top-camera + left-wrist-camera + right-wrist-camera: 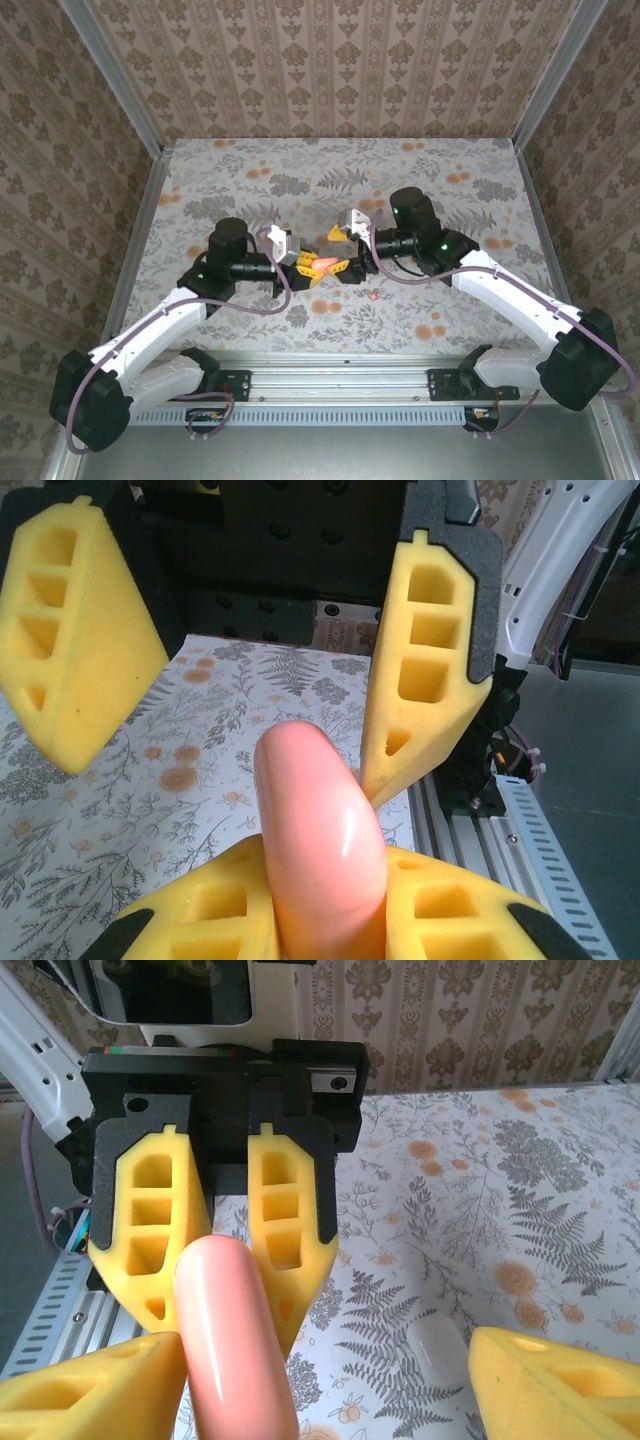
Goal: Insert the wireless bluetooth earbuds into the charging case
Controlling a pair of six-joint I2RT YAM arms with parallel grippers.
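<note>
while our left tool (325, 885) clamps the glossy coral-pink rounded case (320, 810), our right tool (325, 1355) gapes wide; we should centre it before closing.

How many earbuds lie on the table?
1. A red-coral earbud lies on the table, nearer the arm bases than the pink case. More may be hidden.
</note>
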